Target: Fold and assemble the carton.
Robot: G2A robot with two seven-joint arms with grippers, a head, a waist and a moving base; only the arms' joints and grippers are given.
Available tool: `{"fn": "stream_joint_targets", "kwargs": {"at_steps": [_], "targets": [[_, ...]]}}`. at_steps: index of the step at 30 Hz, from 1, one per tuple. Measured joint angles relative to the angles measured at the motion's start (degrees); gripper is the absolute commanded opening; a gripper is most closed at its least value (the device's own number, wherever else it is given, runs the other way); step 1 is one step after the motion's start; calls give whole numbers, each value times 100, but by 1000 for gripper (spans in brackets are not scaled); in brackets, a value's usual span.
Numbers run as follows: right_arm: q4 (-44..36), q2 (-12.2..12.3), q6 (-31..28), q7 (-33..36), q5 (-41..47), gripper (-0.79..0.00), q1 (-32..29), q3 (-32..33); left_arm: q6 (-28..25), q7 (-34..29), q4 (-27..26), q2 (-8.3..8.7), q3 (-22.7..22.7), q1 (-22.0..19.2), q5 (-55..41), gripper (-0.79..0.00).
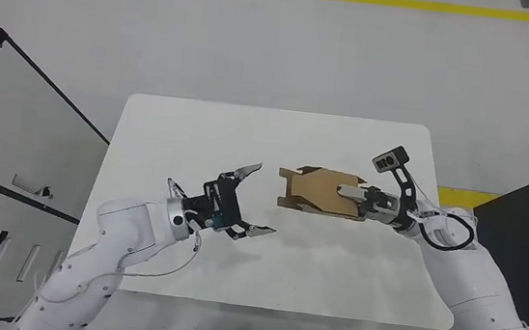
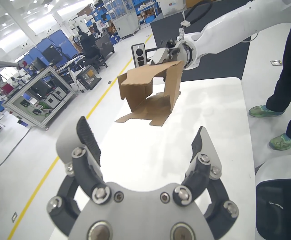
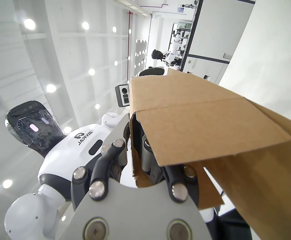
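Observation:
A brown cardboard carton [image 1: 312, 189] is held above the white table [image 1: 331, 269], partly opened into a tube with loose flaps. My right gripper [image 1: 351, 192] is shut on one of its panels at the right end. In the left wrist view the carton [image 2: 152, 91] hangs tilted with its lower flaps well above the tabletop, and the right gripper [image 2: 162, 58] pinches its top edge. In the right wrist view the carton [image 3: 193, 127] sits between the fingers [image 3: 118, 147]. My left gripper [image 1: 253, 201] stands open to the left of the carton, apart from it, with its pads [image 2: 88, 138] wide.
The table's front edge [image 1: 278, 309] lies close below the left arm. A person's legs and green shoes [image 2: 266, 110] stand beside the table's right side. A dark mat [image 1: 528, 241] lies on the floor to the right.

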Motion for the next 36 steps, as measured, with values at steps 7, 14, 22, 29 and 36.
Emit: {"fn": "stream_joint_targets", "kwargs": {"at_steps": [7, 14, 22, 29, 36], "targets": [[45, -47, -9, -189, -3, -785, -3, 13, -461, -328, -239, -2, 281, -133, -302, 0], [52, -96, 8, -150, 102, -785, -10, 11, -473, -482, -54, -46, 684, -409, -339, -43], [83, -140, 71, -92, 90, -785, -2, -4, -457, -558, 95, -77, 927, -627, -374, -62], [114, -174, 140, -50, 54, -785, 5, -2, -487, -589, 108, -81, 1025, -715, -386, -117], [188, -209, 181, -142, 35, -785, 29, 25, -551, -600, 179, -87, 1132, -825, -402, -228]]}}
